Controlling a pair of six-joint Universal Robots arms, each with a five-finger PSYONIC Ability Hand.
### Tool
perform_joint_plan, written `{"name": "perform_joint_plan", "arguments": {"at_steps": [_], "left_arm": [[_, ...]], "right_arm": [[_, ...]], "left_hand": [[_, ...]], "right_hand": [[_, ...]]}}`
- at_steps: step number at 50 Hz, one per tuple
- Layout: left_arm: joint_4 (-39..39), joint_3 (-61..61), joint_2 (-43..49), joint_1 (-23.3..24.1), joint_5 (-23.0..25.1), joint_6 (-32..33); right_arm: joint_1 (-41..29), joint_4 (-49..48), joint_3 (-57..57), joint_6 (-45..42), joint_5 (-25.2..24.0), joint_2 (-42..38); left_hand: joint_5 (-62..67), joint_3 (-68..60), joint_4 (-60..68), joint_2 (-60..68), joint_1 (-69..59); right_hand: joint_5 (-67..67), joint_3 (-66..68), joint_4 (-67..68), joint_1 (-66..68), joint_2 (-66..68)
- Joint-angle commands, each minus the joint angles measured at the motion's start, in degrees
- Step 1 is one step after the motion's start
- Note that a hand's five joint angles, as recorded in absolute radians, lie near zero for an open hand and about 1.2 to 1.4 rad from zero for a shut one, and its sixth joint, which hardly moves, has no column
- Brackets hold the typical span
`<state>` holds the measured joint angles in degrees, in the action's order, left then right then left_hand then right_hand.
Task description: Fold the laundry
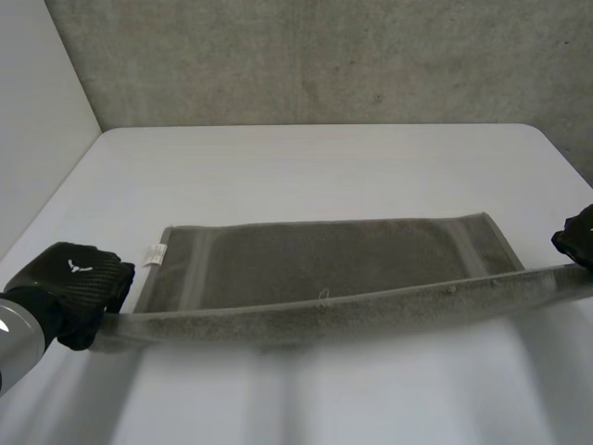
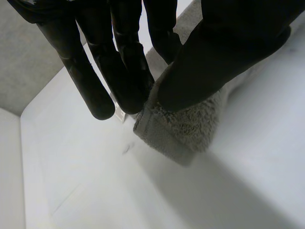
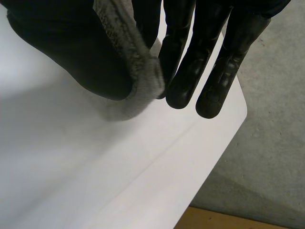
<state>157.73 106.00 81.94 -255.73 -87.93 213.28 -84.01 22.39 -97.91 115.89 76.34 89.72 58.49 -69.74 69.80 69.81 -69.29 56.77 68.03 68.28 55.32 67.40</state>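
While the towel (image 1: pixel 324 260) lay partly flat on the counter (image 1: pixel 306 167), our left hand (image 1: pixel 74 287) and right hand (image 1: pixel 576 236) pinched its raised near corners; this fold, we judged, needed them carried to the far edge.

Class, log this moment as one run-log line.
left hand: pinches towel at near left corner | right hand: pinches near right corner | near edge lifted taut | far edge on table

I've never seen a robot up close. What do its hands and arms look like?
The left hand and right hand are black and glove-like, with long, smooth, round-tipped fingers and a broader thumb. A small white mark sits on the left hand's back. The left arm is rounded and grey.
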Motion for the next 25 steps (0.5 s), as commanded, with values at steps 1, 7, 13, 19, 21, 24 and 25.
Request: {"name": "perform_joint_plan", "arguments": {"at_steps": [1,7,13,19,21,24,25], "left_arm": [[8.12,-2.12,9.46,0.41,1.36,0.03],[15.67,-12.19,24.28,1.2,0.83,-0.15],[18.92,-25.9,38.09,2.61,0.83,-0.5],[21.21,-36.72,46.28,3.22,0.66,-0.67],[21.57,-38.84,47.86,3.75,0.66,-0.67],[22.09,-42.44,50.15,4.19,0.57,-0.76],[22.18,-43.76,51.29,4.19,0.48,-0.76]], "right_arm": [[-2.02,-7.69,0.61,7.4,-0.93,-4.09],[-9.91,-18.24,8.93,13.22,3.52,-18.4],[-14.77,-19.93,20.1,13.4,16.8,-31.86],[-15.13,-24.59,25.22,13.49,17.79,-37.33],[-15.65,-29.05,27.15,13.4,18.05,-39.26],[-15.83,-33.62,28.29,13.49,18.23,-40.49],[-15.83,-33.64,28.3,13.49,18.23,-40.5]], "left_hand": [[11.51,-10.26,10.2,10.19,-10.71],[11.51,-10.26,10.2,10.19,-10.71],[11.51,-10.26,10.2,10.19,-10.71],[11.51,-10.26,10.2,10.19,-10.71],[11.51,-10.26,10.2,10.19,-10.71],[11.51,-10.26,10.2,10.19,-10.71],[11.51,-10.26,10.2,10.19,-10.71]], "right_hand": [[13.23,11.97,11.72,24.68,12.6],[13.23,11.97,11.72,24.68,12.6],[13.23,11.97,11.72,24.68,12.6],[13.23,11.97,11.72,24.68,12.6],[13.23,11.97,11.72,24.68,12.6],[13.23,11.97,11.72,24.68,12.6],[13.23,11.97,11.72,24.68,12.6]]}}
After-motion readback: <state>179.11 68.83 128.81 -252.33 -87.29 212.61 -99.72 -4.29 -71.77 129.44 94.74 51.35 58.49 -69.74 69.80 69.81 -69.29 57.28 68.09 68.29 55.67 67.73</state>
